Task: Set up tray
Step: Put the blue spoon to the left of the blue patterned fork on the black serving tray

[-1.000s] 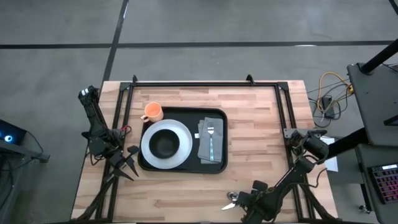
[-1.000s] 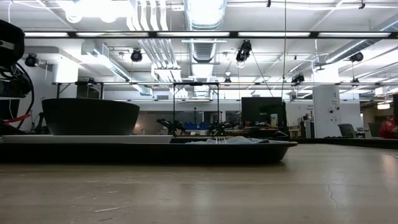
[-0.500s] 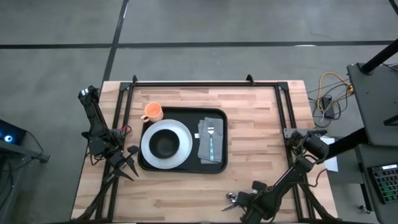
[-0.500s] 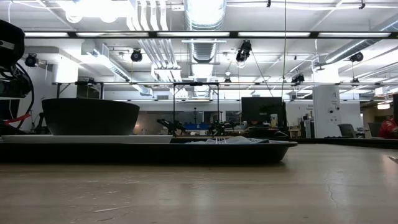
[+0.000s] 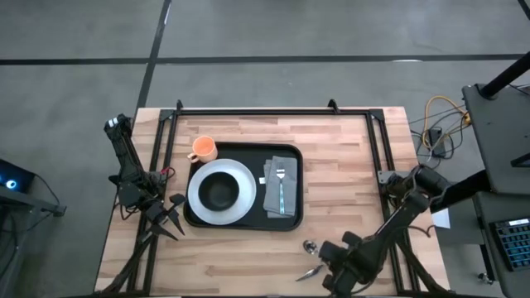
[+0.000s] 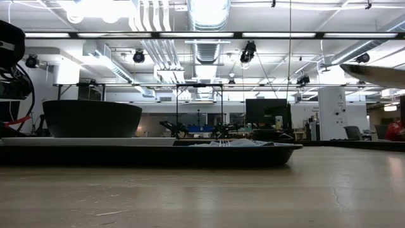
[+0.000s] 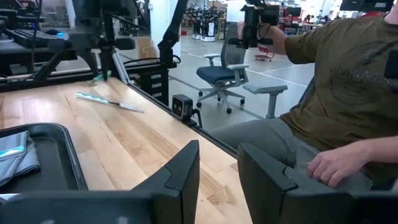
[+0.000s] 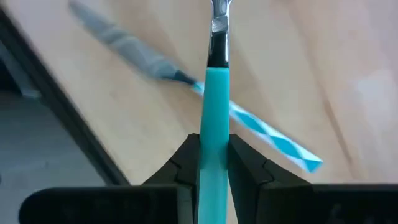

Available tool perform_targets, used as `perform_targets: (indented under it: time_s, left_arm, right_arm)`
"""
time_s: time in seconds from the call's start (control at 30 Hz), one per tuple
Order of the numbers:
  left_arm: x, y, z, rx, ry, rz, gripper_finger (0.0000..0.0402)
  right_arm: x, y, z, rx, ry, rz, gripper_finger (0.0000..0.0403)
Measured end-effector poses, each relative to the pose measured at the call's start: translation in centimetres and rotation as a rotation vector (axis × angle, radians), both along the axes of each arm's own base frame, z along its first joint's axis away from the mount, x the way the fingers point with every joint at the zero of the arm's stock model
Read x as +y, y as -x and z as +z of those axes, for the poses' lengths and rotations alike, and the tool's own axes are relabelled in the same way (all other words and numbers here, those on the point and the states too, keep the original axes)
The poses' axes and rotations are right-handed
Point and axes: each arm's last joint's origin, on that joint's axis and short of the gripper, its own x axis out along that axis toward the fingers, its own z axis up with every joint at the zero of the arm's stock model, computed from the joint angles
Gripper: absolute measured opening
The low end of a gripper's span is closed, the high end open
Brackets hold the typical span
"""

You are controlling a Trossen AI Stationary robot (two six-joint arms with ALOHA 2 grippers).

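Right tool [image 8: 214, 163] pinching teal-handled utensil [image 8: 214, 93] by the handle, at near right bench edge, knife [image 8: 186, 78] lying on the wood beneath. Left tool [image 7: 217, 171] spread, idle by tray's left end. Tray [image 5: 291, 217] mid-bench holds white plate [image 5: 240, 178], black bowl [image 5: 219, 192], napkin [image 5: 273, 194], fork [image 5: 281, 186]; orange cup [image 5: 203, 149] in its far left corner.

Robotics lab, exposed ducts [image 6: 209, 16], office chair [image 7: 227, 71]
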Motion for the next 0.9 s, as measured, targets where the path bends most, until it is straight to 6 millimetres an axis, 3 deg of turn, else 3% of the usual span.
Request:
perform_targets:
  time_s: [0.9]
  left_arm:
    - [0.0,0.0,0.0,0.000,0.000,0.000,0.0091]
  right_arm:
    - [-8.7,-6.9,0.2,0.036,-0.061,-0.476,0.0041]
